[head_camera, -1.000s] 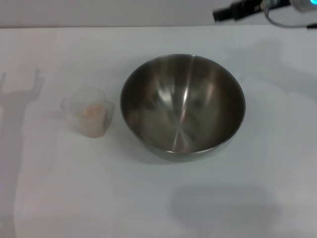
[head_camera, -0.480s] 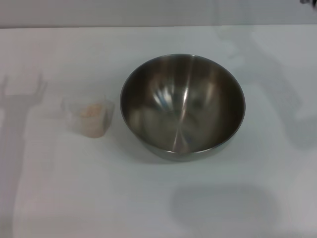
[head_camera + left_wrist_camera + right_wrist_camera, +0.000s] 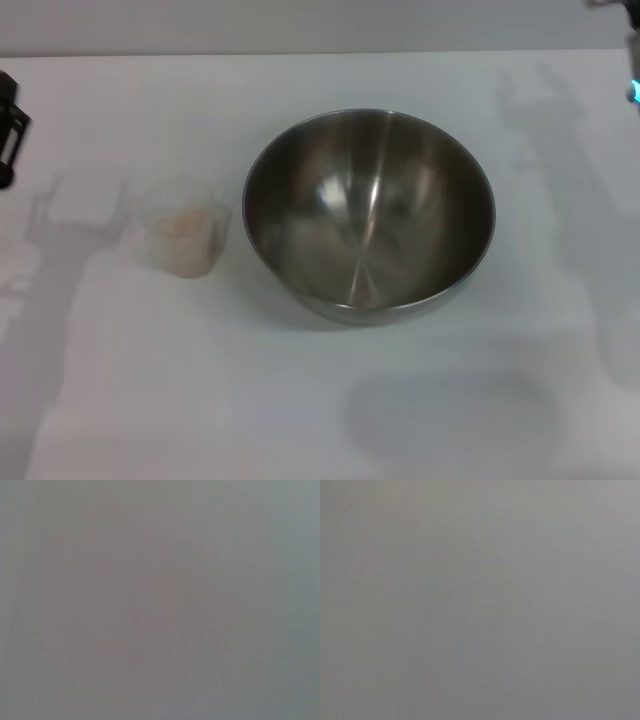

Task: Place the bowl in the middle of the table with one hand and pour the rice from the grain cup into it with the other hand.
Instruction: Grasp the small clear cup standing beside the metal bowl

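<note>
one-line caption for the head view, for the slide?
Steel bowl sits mid-table, empty; grain cup holding rice stands beside it, left tool entering at the table's left edge.

Pale grey wall [image 3: 300, 25] behind, soft shadows

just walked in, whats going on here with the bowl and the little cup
Nothing is being held right now. The bowl sits empty near the middle of the table, and the grain cup stands upright to its left with the rice inside. The left gripper is just showing at the table's left edge, apart from the cup. The right arm barely shows at the top right corner.
</note>
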Controlling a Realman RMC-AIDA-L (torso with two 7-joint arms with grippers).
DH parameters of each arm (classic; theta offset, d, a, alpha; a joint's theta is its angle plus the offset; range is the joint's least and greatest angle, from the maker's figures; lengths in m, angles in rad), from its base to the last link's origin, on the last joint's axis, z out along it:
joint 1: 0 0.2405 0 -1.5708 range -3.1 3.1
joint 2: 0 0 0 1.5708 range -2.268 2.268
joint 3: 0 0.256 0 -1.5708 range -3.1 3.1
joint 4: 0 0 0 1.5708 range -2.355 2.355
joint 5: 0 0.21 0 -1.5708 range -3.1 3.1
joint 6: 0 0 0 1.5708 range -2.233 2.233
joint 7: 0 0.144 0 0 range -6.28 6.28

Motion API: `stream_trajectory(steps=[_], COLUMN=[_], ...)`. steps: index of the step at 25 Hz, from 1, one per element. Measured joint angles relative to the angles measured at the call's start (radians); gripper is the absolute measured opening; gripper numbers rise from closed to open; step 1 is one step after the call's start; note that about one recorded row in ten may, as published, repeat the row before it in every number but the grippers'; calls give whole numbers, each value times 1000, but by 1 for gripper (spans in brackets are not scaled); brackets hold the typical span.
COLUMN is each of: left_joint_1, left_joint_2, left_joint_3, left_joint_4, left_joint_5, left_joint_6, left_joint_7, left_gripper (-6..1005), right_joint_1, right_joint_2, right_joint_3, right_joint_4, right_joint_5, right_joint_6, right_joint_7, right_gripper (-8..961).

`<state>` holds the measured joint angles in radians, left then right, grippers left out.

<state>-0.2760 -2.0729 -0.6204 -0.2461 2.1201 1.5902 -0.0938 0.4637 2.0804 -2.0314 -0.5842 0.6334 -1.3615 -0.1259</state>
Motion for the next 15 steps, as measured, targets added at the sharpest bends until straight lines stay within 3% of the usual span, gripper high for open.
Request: stream_trajectory(steps=[2,5,8,15], left_joint_1=[13,26,41,36], left_joint_2=[0,-2,-2,-3], left_joint_3=[40,78,142,186], left_joint_4=[10,26,36,34], left_joint_5=[0,0,0,0], left_joint_6=[-4,-16,-72,-240], left_joint_7=[12,16,17,25], left_gripper=[864,863,863,864], right_joint_1=[14,17,11,6], right_joint_2=[-6,-8,-8,-8], right_joint_3=[24,40,69,91], right_joint_4=[132,189,230,284], right_joint_5=[0,0,0,0], right_joint_6=[-77,-98,-109,-113], right_joint_7=[183,234,247,250], right_gripper=[528,528,528,527])
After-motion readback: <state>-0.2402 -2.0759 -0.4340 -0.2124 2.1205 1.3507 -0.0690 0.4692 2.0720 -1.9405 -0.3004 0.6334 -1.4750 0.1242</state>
